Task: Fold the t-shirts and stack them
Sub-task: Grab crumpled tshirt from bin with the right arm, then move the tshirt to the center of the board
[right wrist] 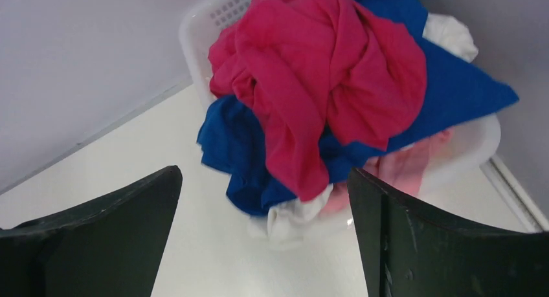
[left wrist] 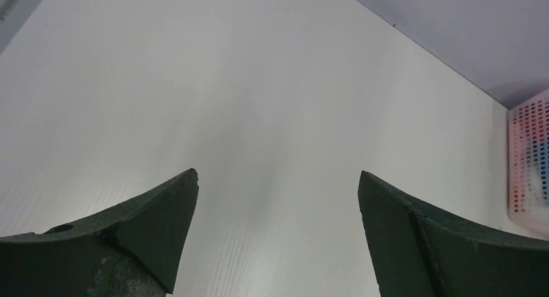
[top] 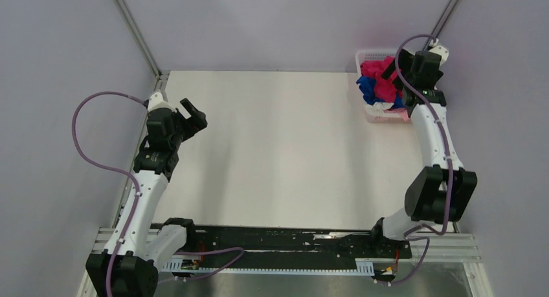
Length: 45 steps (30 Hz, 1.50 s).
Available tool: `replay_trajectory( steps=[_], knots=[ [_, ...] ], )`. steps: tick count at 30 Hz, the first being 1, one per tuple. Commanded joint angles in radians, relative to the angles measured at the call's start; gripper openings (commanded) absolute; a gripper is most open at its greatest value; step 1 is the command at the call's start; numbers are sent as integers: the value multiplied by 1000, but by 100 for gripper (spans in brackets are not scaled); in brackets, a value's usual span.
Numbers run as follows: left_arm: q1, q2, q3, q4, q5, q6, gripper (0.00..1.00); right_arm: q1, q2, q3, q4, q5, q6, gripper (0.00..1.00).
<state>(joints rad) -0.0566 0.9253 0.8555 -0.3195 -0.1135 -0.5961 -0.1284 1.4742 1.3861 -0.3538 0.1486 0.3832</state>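
- The right fingers are spread wide with nothing held, just short of the heaped t-shirts in the white lattice basket.
- The left fingers are likewise parted and empty over bare bench, with the basket far off to their right.
- The step is judged to be a first pick. The magenta-red t-shirt lies topmost, straight ahead between the right fingers.
- One raised fold near its crest is best pinched, so that the royal blue t-shirt tangled beneath is not dragged along.
- The lift should be carried clear of the rim before any sideways travel.
- Collars, sleeves and hems cannot be made out in the crumple.
- Only scraps of the white t-shirt and the pale pink t-shirt are shown. The number buried below is hidden.
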Motion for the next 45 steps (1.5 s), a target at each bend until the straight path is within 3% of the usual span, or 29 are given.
replay_trajectory(
  steps=[1,8,11,14,17,19,20,25,31,40,45],
  knots=[
    [3,4,1,27,-13,36,100,-19,263,282,-68,21,-152,100],
    [4,45,28,0,-14,48,100,-20,655,681,-161,192,-258,96],
    [3,51,30,3,-32,40,100,-22,787,837,-158,228,-260,91],
    [4,47,29,3,-44,36,100,-22,884,958,-135,255,-272,69],
    [4,47,39,-6,-56,28,100,-23,900,985,-61,283,-274,38],
    [4,46,47,-9,-57,21,100,-23,864,945,41,265,-284,9],
    [4,46,51,-9,-58,17,100,-23,839,920,83,263,-279,1],
    [4,27,53,-3,-63,15,100,-23,702,847,259,223,-304,0],
    [3,-30,13,60,-27,40,100,-21,600,944,324,170,-346,0],
    [3,-84,-6,59,-18,24,100,11,319,857,299,-282,-125,0],
    [3,-85,-1,17,-56,-7,100,112,210,798,250,-525,-67,1]
  ],
)
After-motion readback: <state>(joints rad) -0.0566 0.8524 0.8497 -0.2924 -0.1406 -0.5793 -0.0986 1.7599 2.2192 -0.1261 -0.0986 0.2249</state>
